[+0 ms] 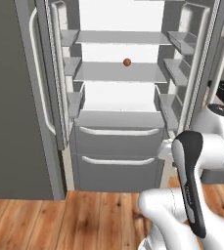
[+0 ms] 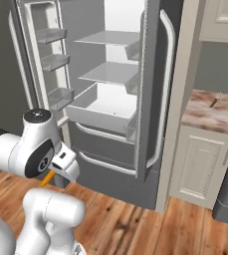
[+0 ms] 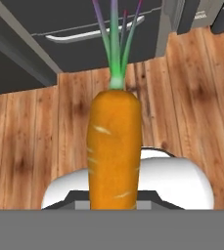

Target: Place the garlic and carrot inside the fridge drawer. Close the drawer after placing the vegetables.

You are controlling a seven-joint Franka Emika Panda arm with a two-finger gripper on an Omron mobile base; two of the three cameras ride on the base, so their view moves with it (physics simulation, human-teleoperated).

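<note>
The carrot (image 3: 114, 146) stands orange and large in the hand view, its green top pointing away toward the fridge, held low over the wood floor. My gripper (image 2: 56, 172) is shut on the carrot (image 2: 48, 178), whose orange tip pokes out below the hand, in front of the fridge's lower left. The upper fridge drawer (image 1: 118, 131) is pulled out, its pale inside (image 2: 103, 107) open from above. The garlic is out of view.
Both fridge doors stand open, the left door (image 1: 42, 97) and the right door (image 2: 155, 94). A small reddish-brown ball (image 1: 127, 62) sits on a middle shelf. A second drawer (image 1: 117, 171) below is closed. A cabinet with a counter (image 2: 210, 112) stands to the right.
</note>
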